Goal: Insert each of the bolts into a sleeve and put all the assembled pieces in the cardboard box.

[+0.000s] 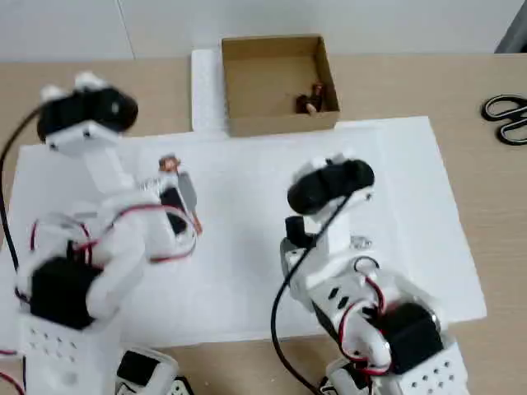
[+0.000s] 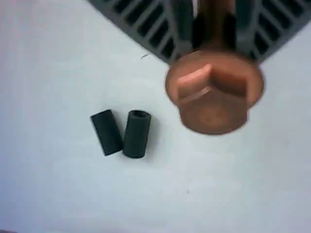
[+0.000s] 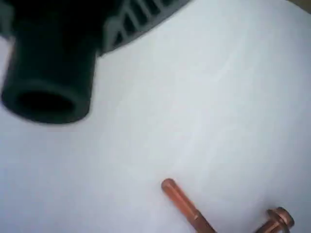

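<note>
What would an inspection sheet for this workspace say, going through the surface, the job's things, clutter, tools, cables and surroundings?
Surface: white sheet on a tan table.
Job's things: cardboard box at the sheet's far edge, copper-and-dark pieces in one corner, too small to tell apart; two loose sleeves lying side by side on the sheet; two loose bolts on the sheet.
Clutter: scissors on the bare table beside the sheet.
Tools: left tool shut on a bolt; right tool shut on a sleeve.
Cables: black cable and red wires along the arms.
Surroundings: pale surface beyond the table.
</note>
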Controlling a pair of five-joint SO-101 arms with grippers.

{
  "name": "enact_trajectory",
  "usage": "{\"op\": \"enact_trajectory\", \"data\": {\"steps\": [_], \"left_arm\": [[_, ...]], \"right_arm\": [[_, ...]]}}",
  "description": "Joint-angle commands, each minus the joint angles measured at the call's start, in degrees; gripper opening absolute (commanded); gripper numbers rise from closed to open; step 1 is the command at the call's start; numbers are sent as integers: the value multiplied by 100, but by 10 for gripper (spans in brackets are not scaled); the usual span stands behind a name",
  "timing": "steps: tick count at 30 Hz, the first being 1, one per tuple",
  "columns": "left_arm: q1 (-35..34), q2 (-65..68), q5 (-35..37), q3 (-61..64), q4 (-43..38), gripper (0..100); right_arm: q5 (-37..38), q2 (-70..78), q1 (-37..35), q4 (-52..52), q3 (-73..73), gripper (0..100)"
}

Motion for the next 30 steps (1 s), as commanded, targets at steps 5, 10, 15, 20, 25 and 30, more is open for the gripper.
{"op": "enact_trajectory", "data": {"steps": [5,10,15,20,25,30], "left_arm": [[44,-1952,-246,2273,-1204,5],[53,-2919,-325,3002,-1670,5],[53,-3332,-299,3099,-1749,5],[396,-3552,-35,3073,-1776,5],[668,-3833,62,3099,-2048,5],[686,-3895,62,3099,-2233,5]], "right_arm": [[211,-1077,-75,-321,782,4],[589,-1719,-233,-954,1424,4],[642,-2193,-831,-1499,1960,4],[668,-2404,-1182,-2044,2505,3],[1125,-2440,-1473,-2712,2936,3],[1134,-2440,-1727,-2826,3165,3]]}}
